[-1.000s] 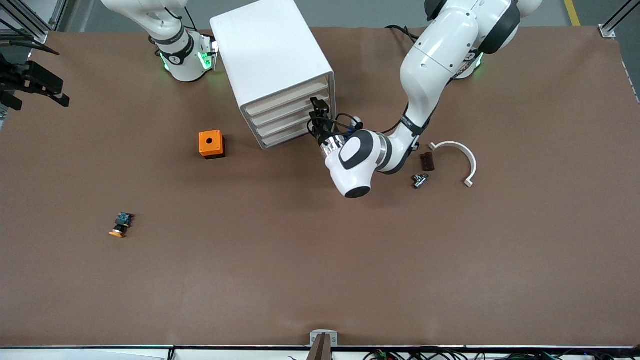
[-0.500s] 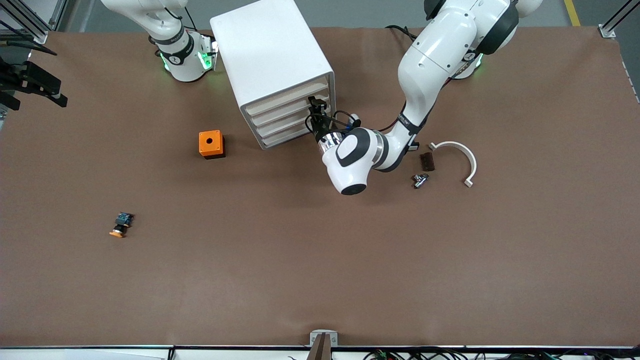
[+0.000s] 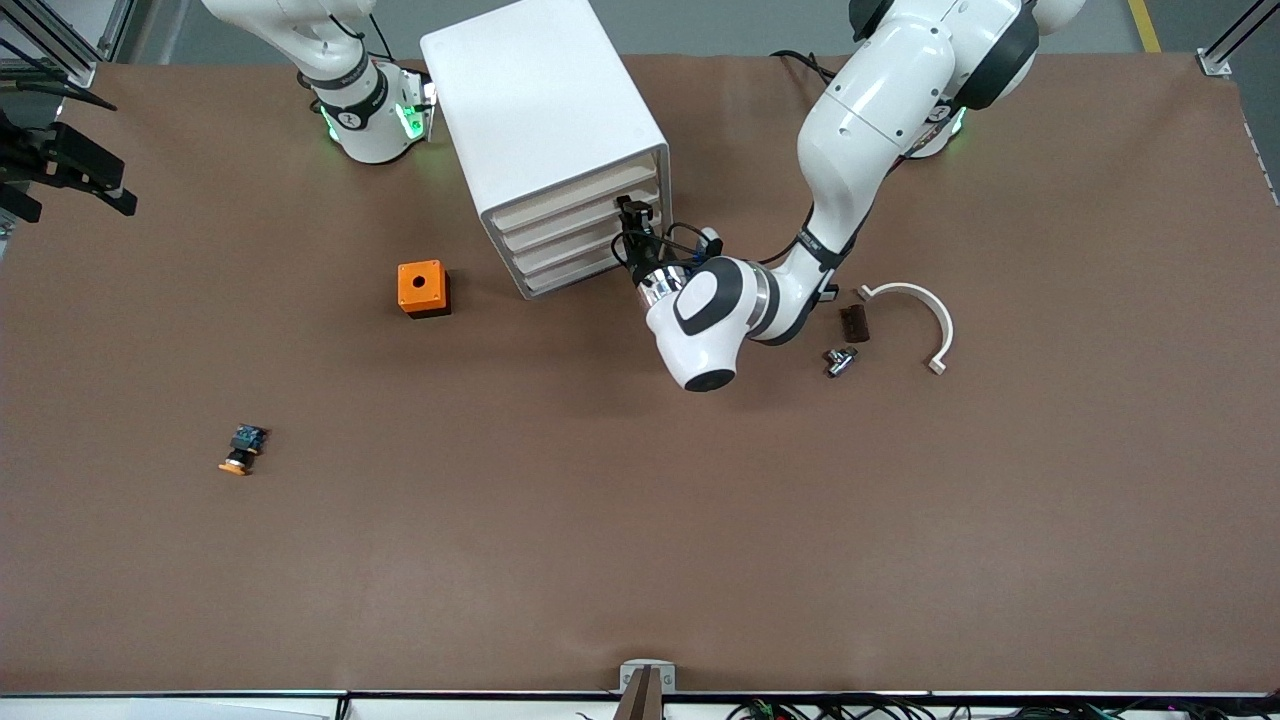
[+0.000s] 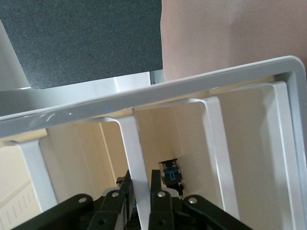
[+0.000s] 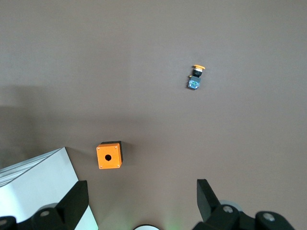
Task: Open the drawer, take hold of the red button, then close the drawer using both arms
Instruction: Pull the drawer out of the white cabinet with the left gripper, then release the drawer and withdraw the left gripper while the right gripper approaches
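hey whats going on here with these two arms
The left gripper is shut on a drawer handle at the front of the white cabinet; no drawer is pulled out yet. The right gripper waits open, up over the table at the right arm's end. An orange cube and an orange-capped button lie on the table, both nearer the front camera than the cabinet.

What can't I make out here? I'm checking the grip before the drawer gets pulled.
- Left wrist view: button inside the drawer; cap hidden by the left gripper, shut on the handle.
- Front view: waiting right gripper, open over the right arm's end of the table, cut off by the edge.
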